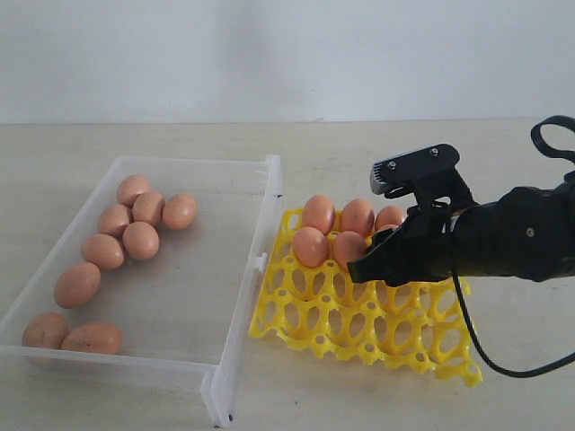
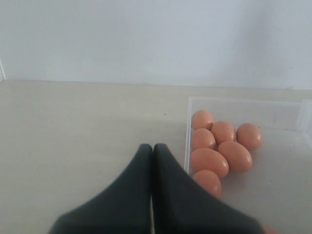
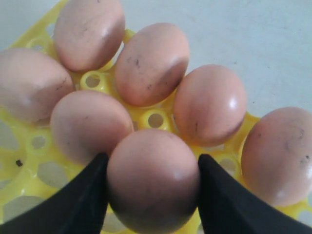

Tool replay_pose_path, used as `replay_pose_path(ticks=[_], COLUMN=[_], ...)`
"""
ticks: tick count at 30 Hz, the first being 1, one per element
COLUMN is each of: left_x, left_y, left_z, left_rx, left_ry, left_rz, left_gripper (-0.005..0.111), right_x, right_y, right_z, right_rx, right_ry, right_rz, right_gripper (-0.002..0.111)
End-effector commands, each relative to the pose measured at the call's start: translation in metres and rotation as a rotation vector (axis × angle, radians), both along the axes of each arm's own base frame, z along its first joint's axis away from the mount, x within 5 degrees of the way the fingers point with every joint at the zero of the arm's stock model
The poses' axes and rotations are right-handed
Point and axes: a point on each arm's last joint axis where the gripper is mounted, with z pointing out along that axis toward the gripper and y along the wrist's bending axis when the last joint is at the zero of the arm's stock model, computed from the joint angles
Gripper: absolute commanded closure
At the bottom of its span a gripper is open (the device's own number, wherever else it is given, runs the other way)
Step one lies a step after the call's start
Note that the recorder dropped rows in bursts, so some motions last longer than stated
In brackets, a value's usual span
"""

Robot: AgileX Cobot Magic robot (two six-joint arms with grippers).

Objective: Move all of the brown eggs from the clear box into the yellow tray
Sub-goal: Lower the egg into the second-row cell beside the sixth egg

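Right claw [image 3: 152, 163], part open, grips one brown egg [image 3: 153, 195] above the yellow tray [image 1: 359, 334], centre right, mid-placement. The next move likely calls for gentle lowering, then release. Nine eggs [image 1: 141, 240] remain in the clear box [image 1: 235, 346], left. Left claw [image 2: 152, 148] closed, empty.

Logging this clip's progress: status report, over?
Left claw shut, empty. Right claw shut on brown egg over yellow tray. Nine eggs in clear box. No obstruction seen.
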Motion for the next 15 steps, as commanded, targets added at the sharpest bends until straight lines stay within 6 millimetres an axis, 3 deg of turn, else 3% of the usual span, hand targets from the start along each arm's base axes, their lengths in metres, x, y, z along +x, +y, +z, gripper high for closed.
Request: replay_pose_path(ticks=[1,6,8,11,15], left_x=[0.0001,0.0001,0.0001,0.0001,0.0001], left_y=[-0.0001,-0.0001,-0.0001,-0.0001,-0.0001], left_z=[0.0013,0.0013,0.0013,0.0013,0.0013], left_rx=[-0.005,-0.005,-0.005,-0.005,-0.005], left_ry=[-0.002,-0.002,-0.002,-0.002,-0.002], left_rz=[0.000,0.000,0.000,0.000,0.000], left_gripper=[0.111,0.111,0.111,0.111,0.111], right_x=[0.0003,-0.0002,-0.0005,-0.0017,-0.0020], right_y=[0.0003,0.0002,0.0002,0.0000,0.0000], right_z=[-0.0008,-0.0012,-0.0015,-0.0026,-0.0028], right_rx=[-0.001,0.007,0.008,0.007,0.013], right_ry=[0.001,0.012,0.016,0.037,0.043], right_rz=[0.001,-0.010,-0.011,-0.013,-0.021], right_gripper=[0.109,0.107,0.099,0.074,0.060])
